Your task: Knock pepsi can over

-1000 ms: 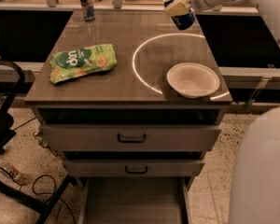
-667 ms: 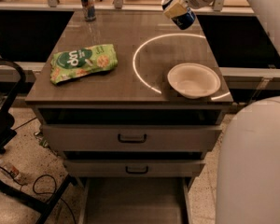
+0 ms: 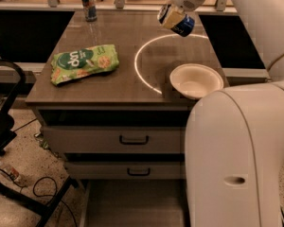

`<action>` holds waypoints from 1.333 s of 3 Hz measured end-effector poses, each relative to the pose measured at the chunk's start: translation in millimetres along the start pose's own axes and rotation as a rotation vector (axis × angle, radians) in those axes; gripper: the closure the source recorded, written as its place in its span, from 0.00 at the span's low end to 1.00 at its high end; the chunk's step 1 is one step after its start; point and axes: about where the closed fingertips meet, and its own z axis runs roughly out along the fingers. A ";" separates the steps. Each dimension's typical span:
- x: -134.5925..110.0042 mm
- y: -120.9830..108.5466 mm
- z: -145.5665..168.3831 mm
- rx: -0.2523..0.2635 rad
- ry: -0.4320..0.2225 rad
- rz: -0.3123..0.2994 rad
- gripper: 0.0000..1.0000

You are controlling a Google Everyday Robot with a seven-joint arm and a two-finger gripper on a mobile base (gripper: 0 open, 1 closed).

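Tool [image 3: 169, 9] found at the end of the white arm [image 3: 255, 22], over the far right part of the counter [image 3: 118, 84], toward 1 o'clock from the counter's middle. Tool state: clamped on the can.

Pepsi can [image 3: 183, 26] noted directly against the tool, at its 4 o'clock side. Tilted well off upright: pale end face turned toward 10 o'clock, dark blue body running down toward 4 o'clock. Positioned over the far arc of the white ring [image 3: 136, 65] marked on the counter, close to the counter's back right edge. Contact between can and counter surface: none.

Pale bowl [image 3: 195, 82] observed at 6 o'clock from the can, well apart from it, upright, resting on the near right part of the ring and close to the front edge of the counter.

Green snack bag [image 3: 83, 63] recorded lying flat on the left half of the counter, at 8 o'clock from the tool, well apart from can and bowl.

Taller slim can [image 3: 88, 3] standing upright at the back left edge, at 9 o'clock from the tool, well apart.

Two drawers below the counter top, upper [image 3: 132, 138] and lower [image 3: 138, 171], both closed, each with a dark handle.

Large white robot body [image 3: 236, 160] filling the lower right foreground, covering the counter's near right corner. Black frame [image 3: 9, 126] at the left margin, dark cable [image 3: 42, 188] on the speckled floor beneath it.
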 end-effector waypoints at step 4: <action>25.0 81.7 72.9 -0.332 0.104 -0.049 0.75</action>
